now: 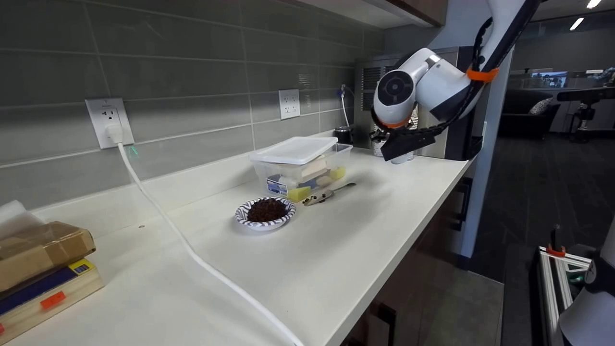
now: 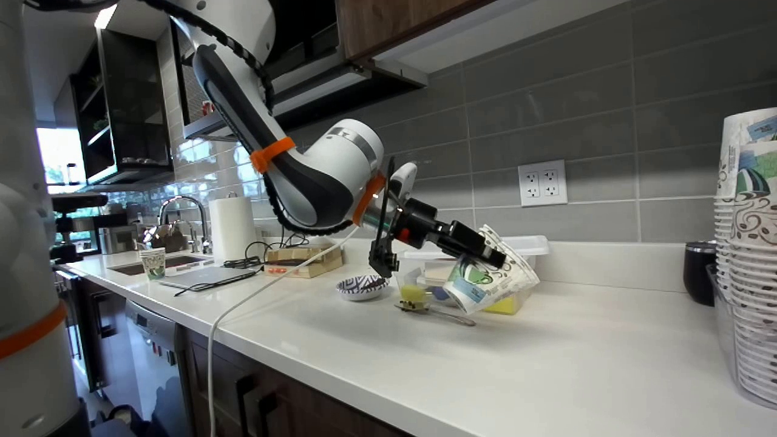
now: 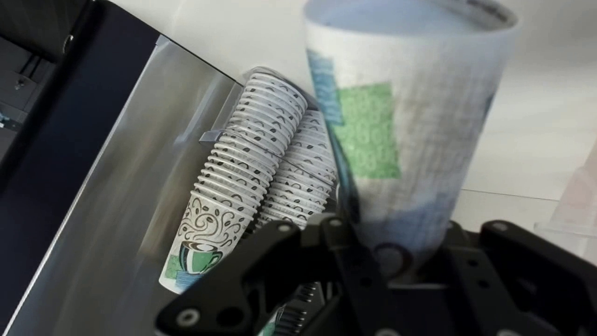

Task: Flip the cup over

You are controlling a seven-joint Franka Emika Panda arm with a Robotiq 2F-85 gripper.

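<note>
The cup (image 2: 485, 280) is a white paper cup with a blue and green print. My gripper (image 2: 493, 257) is shut on its side and holds it tilted above the counter (image 2: 546, 358). In that exterior view its wide end points up and right, its narrow printed end down and left. In the wrist view the cup (image 3: 419, 116) stands between the fingers (image 3: 392, 228), with one round end facing the camera; its far end is hidden. In an exterior view the arm (image 1: 406, 91) hides most of the gripper and cup.
Tall cup stacks (image 2: 756, 267) stand at the counter's end, also in the wrist view (image 3: 242, 154). A plastic bin (image 1: 288, 173) with a loose lid stands by the wall. A bowl (image 1: 265, 214), a scoop (image 1: 323, 195), a white cable (image 1: 206, 264) and a dark tumbler (image 2: 698, 273) are nearby.
</note>
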